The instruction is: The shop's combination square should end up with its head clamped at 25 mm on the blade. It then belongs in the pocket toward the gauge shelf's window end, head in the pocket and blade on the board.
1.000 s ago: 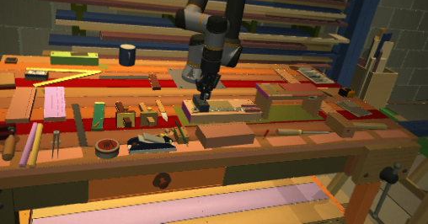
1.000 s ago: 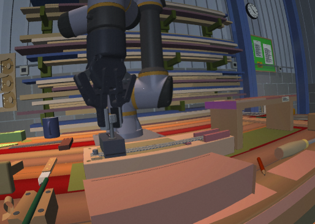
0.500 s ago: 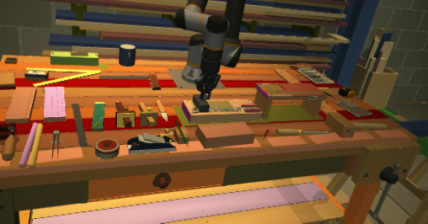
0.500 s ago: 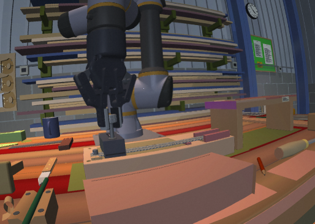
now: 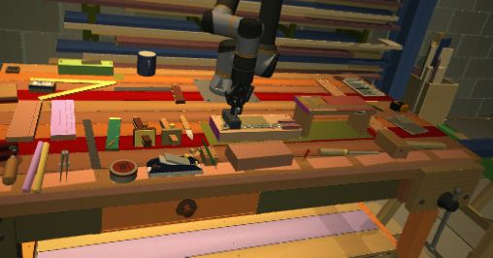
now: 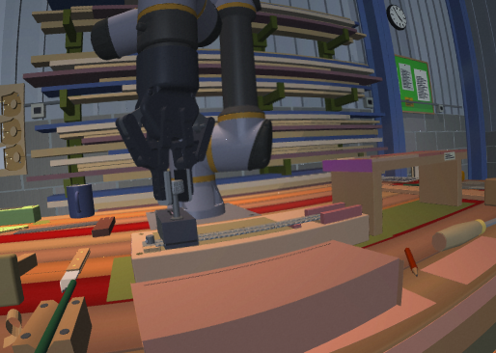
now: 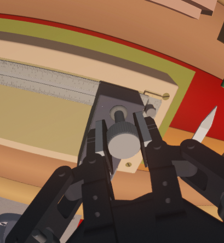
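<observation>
A short end of the steel blade [image 7: 45,82] shows past the combination square's dark head [image 7: 113,109], which sits near the blade's end on a pale wooden board [image 5: 257,128]. The head's knurled lock knob [image 7: 123,139] stands up on its screw and is clamped in my closed gripper [image 7: 121,142], which comes straight down over the head [image 6: 176,229]. The blade [image 6: 260,226] runs along the board toward purple stop blocks [image 6: 337,211]. The gauge shelf [image 5: 335,110] stands just beyond the board, with a purple end cap.
A dark blue cup [image 5: 146,63] stands at the bench's back. A large pinkish block [image 6: 270,294] lies in front of the board. A chisel [image 5: 347,152], a red pencil [image 6: 410,262], a hand plane [image 5: 174,165] and marking tools crowd the front of the bench.
</observation>
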